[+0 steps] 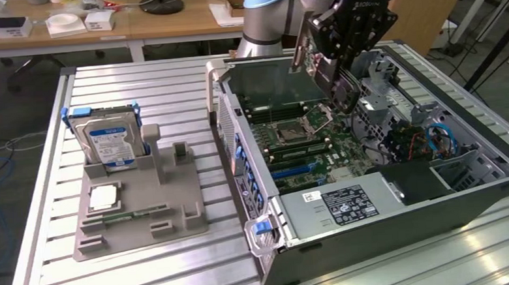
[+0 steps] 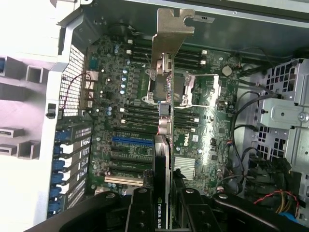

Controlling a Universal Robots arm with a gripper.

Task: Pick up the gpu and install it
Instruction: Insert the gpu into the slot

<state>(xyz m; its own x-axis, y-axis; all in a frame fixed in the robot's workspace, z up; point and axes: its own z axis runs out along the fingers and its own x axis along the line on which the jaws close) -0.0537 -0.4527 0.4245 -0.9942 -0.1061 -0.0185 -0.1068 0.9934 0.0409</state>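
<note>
My gripper (image 1: pixel 336 60) hangs over the open computer case (image 1: pixel 467 203), shut on the gpu (image 1: pixel 342 89). The card points down toward the motherboard (image 1: pixel 311 146) without touching it. In the wrist view the gpu (image 2: pixel 164 159) shows edge-on between my two black fingers (image 2: pixel 140 212), its silver end bracket (image 2: pixel 171 34) farthest from the camera. Beneath it lie the motherboard (image 2: pixel 116 111), the processor socket (image 2: pixel 193 89) and a blue expansion slot (image 2: pixel 133 141).
A grey holder (image 1: pixel 136 214) on the slatted table at the exterior view's left carries a silver hard drive with blue rails (image 1: pixel 106 140) and a small chip (image 1: pixel 103 197). The case holds a power supply (image 1: pixel 345 206), a drive cage (image 2: pixel 285 111) and loose cables (image 1: pixel 429 140).
</note>
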